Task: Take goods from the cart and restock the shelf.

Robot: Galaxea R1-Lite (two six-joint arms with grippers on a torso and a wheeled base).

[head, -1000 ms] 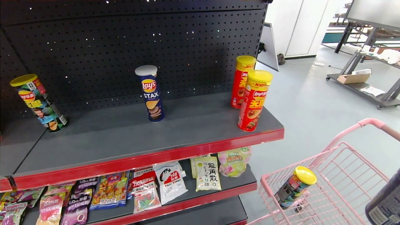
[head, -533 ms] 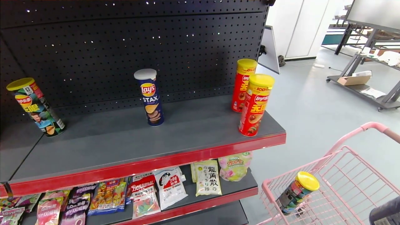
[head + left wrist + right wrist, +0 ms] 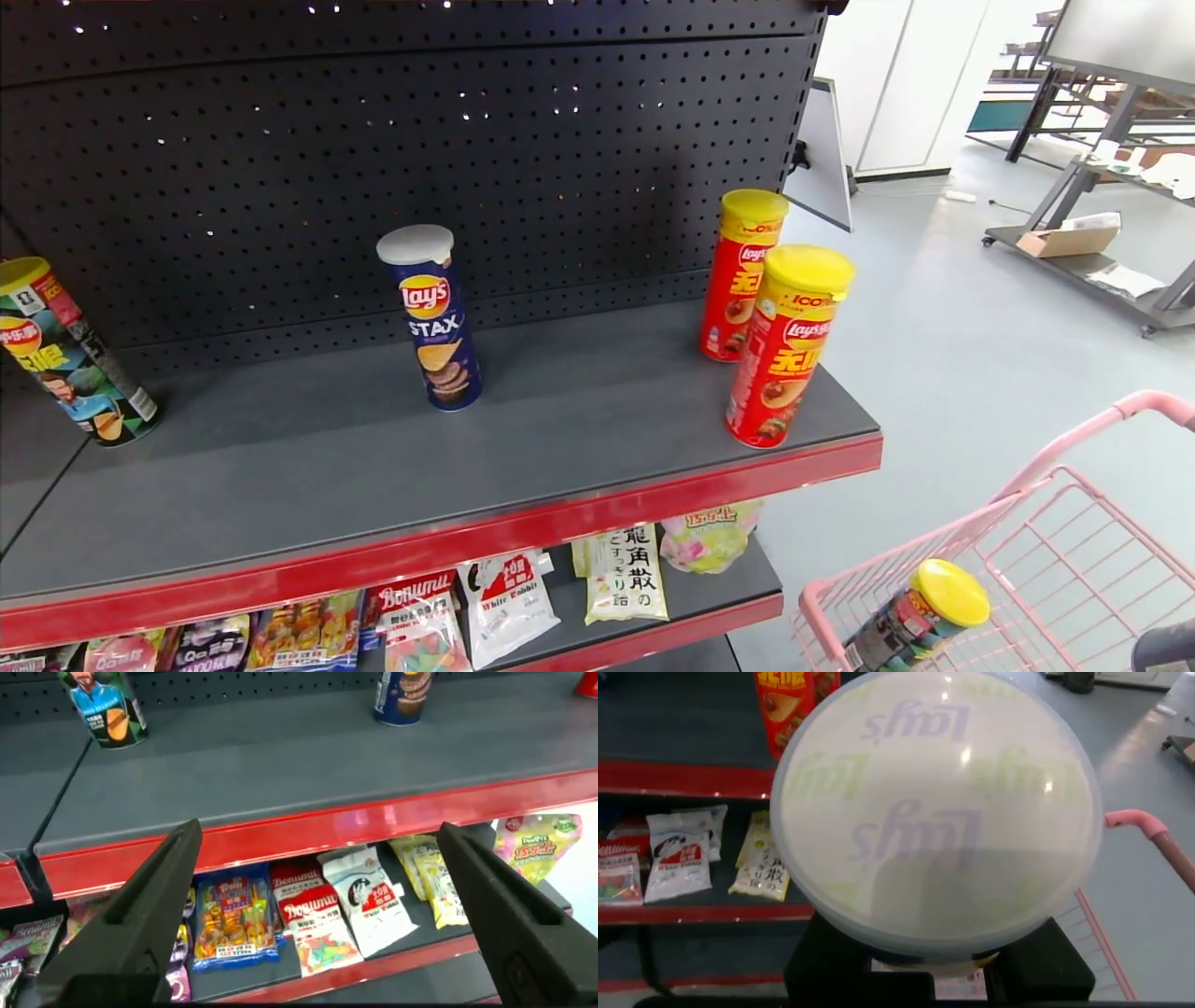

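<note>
Here, a grey shelf [image 3: 373, 457] with a red front edge stands against a black back wall [image 3: 467, 140] full of little holes. The floor [image 3: 980, 327] is pale grey. Far off on it stands a dark rack on wheels [image 3: 1144, 303] with a brown box [image 3: 1064, 239]. Four cans stand upright on the shelf. Two are red cans with yellow lids, one at the back [image 3: 742, 280] and one at the front [image 3: 789, 350], close together near the right end. A blue can [image 3: 434, 327] with a pale lid stands alone in the middle, with chips drawn on its label. A colourful can [image 3: 65, 364] with a yellow lid stands far off at the left end. On the lower shelf [image 3: 728, 607], many snack bags [image 3: 509, 607] lie in a row, some white, some yellow, some purple. A pink cart [image 3: 1074, 448] stands on the floor to the right of the shelf. One can with a yellow lid [image 3: 920, 621] leans inside it. The left pincer [image 3: 318, 831] is spread wide with nothing in it, in front of the red edge. The right pincer [image 3: 938, 975] grips a sixth can, the dark can [image 3: 938, 812], which has a clear round lid. It is near the cart and the right end of the shelf.
</note>
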